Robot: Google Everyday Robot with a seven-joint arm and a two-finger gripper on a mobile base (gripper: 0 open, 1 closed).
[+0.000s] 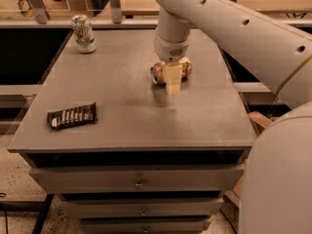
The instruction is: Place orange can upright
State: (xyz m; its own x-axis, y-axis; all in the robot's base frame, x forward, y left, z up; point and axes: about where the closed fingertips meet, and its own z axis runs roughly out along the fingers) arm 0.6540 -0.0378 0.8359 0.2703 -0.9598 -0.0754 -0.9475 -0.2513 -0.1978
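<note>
The orange can (158,74) lies on its side near the middle back of the grey table top (122,116), with its silver top facing left. My gripper (172,80) comes straight down from the white arm (219,18) and sits right at the can, covering its middle. Only the can's two ends show on either side of the gripper.
A green-and-white can (84,33) stands upright at the table's back left corner. A dark snack wrapper (72,116) lies flat near the front left edge. The table has drawers below. A cardboard box (256,123) sits to the right, behind my arm.
</note>
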